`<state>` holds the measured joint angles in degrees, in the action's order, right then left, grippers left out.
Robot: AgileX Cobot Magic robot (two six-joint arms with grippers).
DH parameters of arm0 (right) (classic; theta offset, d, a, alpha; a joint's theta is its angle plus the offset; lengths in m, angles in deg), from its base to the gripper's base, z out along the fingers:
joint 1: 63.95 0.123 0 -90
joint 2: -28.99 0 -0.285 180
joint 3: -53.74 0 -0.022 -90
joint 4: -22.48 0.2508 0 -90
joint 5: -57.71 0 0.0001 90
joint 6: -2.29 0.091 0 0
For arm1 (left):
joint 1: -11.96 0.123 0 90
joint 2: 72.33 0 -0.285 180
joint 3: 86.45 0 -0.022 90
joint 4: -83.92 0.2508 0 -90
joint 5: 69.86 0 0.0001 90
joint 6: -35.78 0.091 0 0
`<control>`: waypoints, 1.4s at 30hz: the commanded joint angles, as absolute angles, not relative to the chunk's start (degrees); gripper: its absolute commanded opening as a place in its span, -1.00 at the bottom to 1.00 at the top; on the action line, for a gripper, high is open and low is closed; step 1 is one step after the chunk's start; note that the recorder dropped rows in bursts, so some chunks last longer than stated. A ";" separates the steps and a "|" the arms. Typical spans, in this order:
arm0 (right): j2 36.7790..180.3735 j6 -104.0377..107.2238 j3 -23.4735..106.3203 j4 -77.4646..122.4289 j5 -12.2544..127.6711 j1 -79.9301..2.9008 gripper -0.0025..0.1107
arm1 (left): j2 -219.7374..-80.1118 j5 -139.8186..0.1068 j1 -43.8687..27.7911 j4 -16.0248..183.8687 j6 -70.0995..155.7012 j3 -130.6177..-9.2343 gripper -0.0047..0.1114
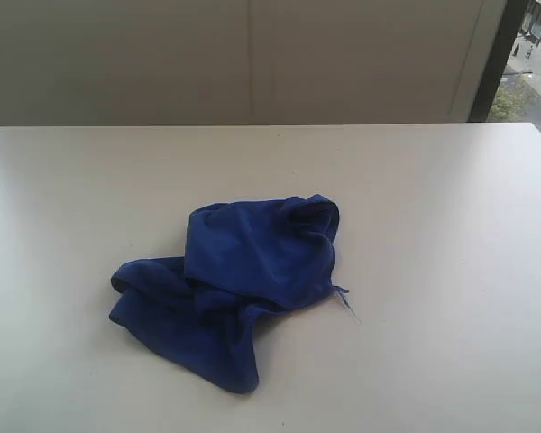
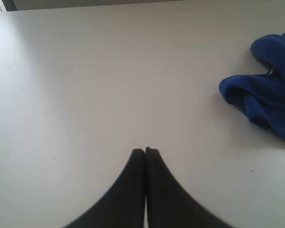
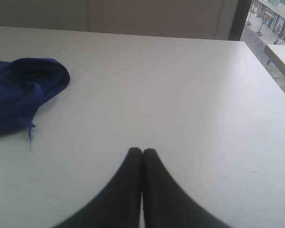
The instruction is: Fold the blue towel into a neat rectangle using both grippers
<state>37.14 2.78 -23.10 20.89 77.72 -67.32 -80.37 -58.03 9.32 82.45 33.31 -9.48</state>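
Exterior view: crumpled (unfolded) blue towel

From the exterior camera we look down from above the near edge of the white table, facing the far wall, with the window at far right. Each wrist camera sits well above the tabletop. We look past the left gripper and the right gripper toward the far side. All views share the blue towel — whole from outside, one end from each wrist.
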 commanded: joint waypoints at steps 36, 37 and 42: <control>36.78 2.29 -23.47 20.78 77.61 -67.17 -0.96 | -85.33 -92.18 9.47 91.76 12.09 -16.89 -0.92; 36.78 2.29 -23.47 20.78 77.61 -67.17 -0.96 | -86.63 -88.97 9.47 95.36 10.26 -18.41 -0.92; 36.78 2.29 -23.47 20.78 77.61 -67.17 -0.96 | -96.44 -74.95 9.47 124.62 -7.48 -27.06 -0.92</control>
